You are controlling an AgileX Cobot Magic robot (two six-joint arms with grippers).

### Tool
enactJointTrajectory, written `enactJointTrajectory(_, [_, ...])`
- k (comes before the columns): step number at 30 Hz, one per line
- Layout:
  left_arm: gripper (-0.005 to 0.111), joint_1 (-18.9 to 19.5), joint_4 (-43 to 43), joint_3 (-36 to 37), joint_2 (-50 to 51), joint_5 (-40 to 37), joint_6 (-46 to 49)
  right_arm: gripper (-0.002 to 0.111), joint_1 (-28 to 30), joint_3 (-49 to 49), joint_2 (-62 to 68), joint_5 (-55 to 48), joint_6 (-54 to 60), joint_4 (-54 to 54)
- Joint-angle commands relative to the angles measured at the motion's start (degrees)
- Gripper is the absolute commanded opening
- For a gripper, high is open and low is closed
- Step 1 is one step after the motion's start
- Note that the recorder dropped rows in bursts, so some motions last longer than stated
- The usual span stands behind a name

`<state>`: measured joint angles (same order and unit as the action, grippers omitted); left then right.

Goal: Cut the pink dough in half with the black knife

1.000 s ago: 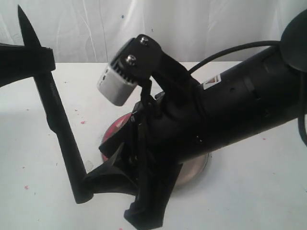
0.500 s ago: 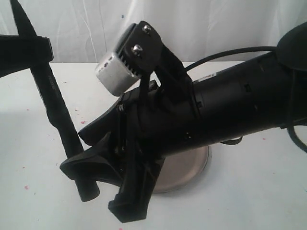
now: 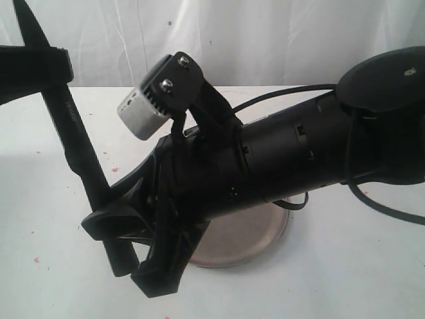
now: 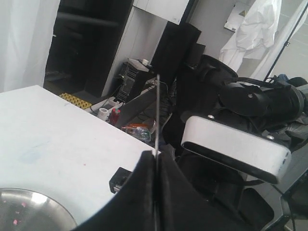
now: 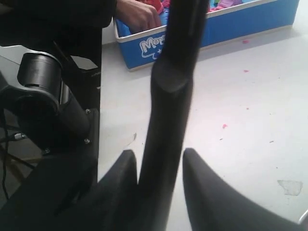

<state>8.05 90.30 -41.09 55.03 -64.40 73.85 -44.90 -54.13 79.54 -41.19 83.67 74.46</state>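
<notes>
The black knife (image 5: pixel 168 120) stands between the right fingers (image 5: pixel 211 192), blue box (image 5: pixel 250 24) beyond

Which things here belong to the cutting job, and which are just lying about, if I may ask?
For the job: knife, in left gripper; right gripper at its handle; plate; dough not in view.
Lying about: crumbs; blue box.

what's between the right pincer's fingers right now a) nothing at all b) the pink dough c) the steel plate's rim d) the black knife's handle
d: in the right wrist view the thick rounded handle of the black knife stands up between the two fingers of the right pincer, with no dough or plate rim between them.
</notes>
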Motion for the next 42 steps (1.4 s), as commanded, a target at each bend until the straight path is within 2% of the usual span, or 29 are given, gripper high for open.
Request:
enactJointTrajectory(1, [0.000,0.13,2.18,-0.31,-0.24,-4.17,0.70,0.023,0.34,0.37,-0.02,0.57,0.82,0.68])
enactJointTrajectory(7, [0.000,0.13,2.18,-0.31,-0.24,-2.97,0.77,0.000,0.34,0.37,-0.02,2.34,-0.84,0.68])
enactJointTrajectory(18, [0.001,0.13,2.18,-0.31,-0.24,0.38,-0.18,0.000,0.34,0.26,-3.34,8.13,-4.81,-0.87])
enactJointTrajectory(20, [0.009,0.13,2.18,-0.31,-0.24,0.53,-0.35,0.000,0.34,0.26,-4.10,7.47,-4.90,-1.00])
enactJointTrajectory(25, [0.043,0.13,2.36,-0.31,-0.24,0.60,-0.69,0.000,0.34,0.26,-5.74,8.11,-6.19,-1.00])
enactJointTrajectory(27, [0.053,0.13,3.26,-0.31,-0.24,0.44,-0.69,0.000,0.34,0.26,-6.12,8.32,-6.77,-1.00])
enactJointTrajectory(30, [0.060,0.13,4.65,-0.31,-0.24,0.17,-0.69,0.000,0.34,0.26,-6.34,9.63,-7.68,-1.00])
enactJointTrajectory(33, [0.061,0.13,4.79,-0.31,-0.34,-0.22,-0.69,0.000,0.45,0.26,-6.94,13.80,-10.19,-1.85])
enactJointTrajectory(37, [0.061,0.13,3.97,-0.31,-1.03,0.83,-0.69,0.000,0.45,0.26,-9.30,19.22,-17.79,-9.42])
enactJointTrajectory(40, [0.061,0.13,2.15,-0.31,-1.43,2.12,-1.01,0.000,0.45,0.26,-11.10,20.52,-29.47,-21.30])
enactJointTrajectory(42, [0.061,0.13,1.16,-0.31,-1.70,3.19,-1.91,0.000,0.45,0.26,-11.91,20.52,-39.84,-33.27])
